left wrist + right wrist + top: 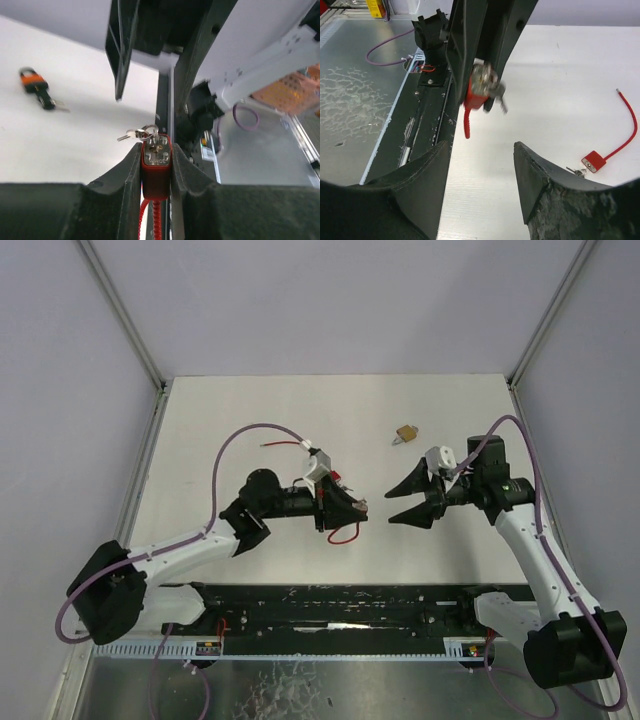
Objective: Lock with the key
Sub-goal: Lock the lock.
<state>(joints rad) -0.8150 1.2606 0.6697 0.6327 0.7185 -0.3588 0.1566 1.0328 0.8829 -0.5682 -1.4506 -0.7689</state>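
In the left wrist view, the left hand [156, 154] is pressed together on the red lock [156, 162], and its pads grip the two sides of the body. The keyhole face points away from the wrist. The key [150, 134] stands in the lock, with a small ring and a second key hanging to the left. The cable [144, 220] goes down between the fingers. I cannot tell whether its free end is seated in the lock. Far to the left, an orange padlock [34, 82] lies on the bench [75, 145].

In the right wrist view, the right hand [480, 150] is spread wide and holds nothing. The lock and key are ahead of it and above its opening, lifted off the bench. A second red lock [593, 161] lies on the bench to the right, well apart.

In the top view, the two hands face each other over the middle of the bench, near but apart.

The step in hand seems to be taking the key. To do it well, the right hand should rise to the line of the key and come straight along it. It should close on the flat head, not on the loose ring, and then turn about the key's own axis while the left hand grips firmly, so that the lock does not twist.
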